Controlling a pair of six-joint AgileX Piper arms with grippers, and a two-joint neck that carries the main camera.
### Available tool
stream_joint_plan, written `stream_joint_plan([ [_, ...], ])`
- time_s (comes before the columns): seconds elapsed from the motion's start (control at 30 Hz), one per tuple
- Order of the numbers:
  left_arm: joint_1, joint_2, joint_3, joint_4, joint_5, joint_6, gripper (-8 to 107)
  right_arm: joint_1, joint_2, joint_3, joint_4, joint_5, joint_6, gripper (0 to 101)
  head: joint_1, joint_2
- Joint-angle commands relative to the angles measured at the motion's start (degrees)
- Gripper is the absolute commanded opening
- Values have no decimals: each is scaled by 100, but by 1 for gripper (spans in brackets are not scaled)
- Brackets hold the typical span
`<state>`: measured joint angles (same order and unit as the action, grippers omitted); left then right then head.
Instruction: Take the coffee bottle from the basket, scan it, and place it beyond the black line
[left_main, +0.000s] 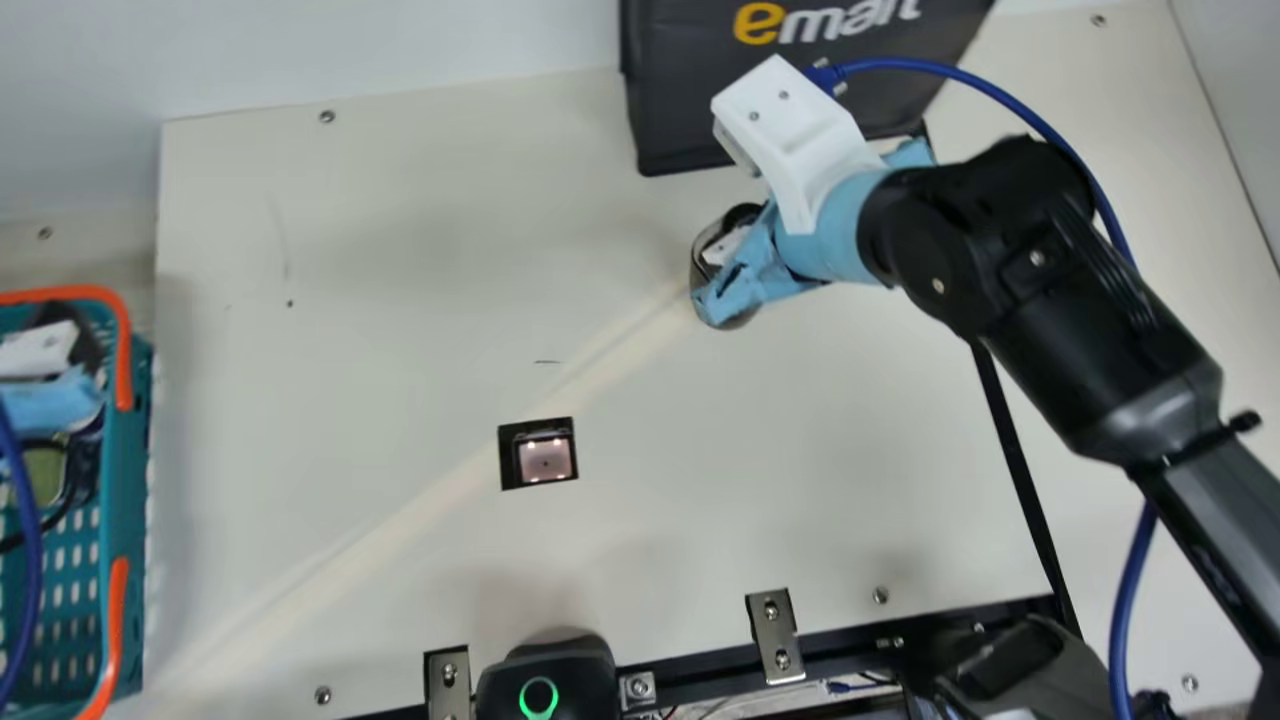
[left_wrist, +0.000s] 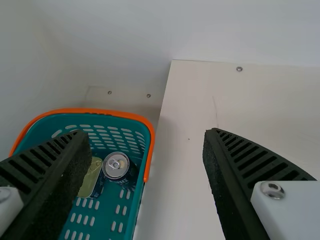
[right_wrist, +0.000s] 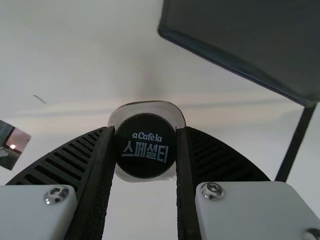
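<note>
Your R gripper (left_main: 738, 268) has its 2 fingers closed on the coffee btl (right_wrist: 145, 150), 1 per side of the cap. You've got that btl on the scanner (left_main: 546, 460) side of the blk line (left_main: 1012, 470), near the dark bag (left_main: 680, 100). Your L gripper (left_main: 75, 390) is at the basket (left_main: 128, 460), fingers wide apart; basket has 1 round can (left_wrist: 116, 166) & 1 tin (left_wrist: 90, 184).
</note>
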<state>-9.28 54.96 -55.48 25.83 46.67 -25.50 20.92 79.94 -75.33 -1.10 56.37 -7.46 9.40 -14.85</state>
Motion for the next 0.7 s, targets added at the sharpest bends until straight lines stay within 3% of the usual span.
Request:
stream_joint_plan([
  [0.0, 0, 0, 0, 0, 0, 0, 90, -182, -16, -1, 11, 5, -36, 0, -148, -543],
  [0.67, 0, 0, 0, 0, 0, 0, 90, -1754, -109, 96, 245, 65, -586, 0, -148, -673],
])
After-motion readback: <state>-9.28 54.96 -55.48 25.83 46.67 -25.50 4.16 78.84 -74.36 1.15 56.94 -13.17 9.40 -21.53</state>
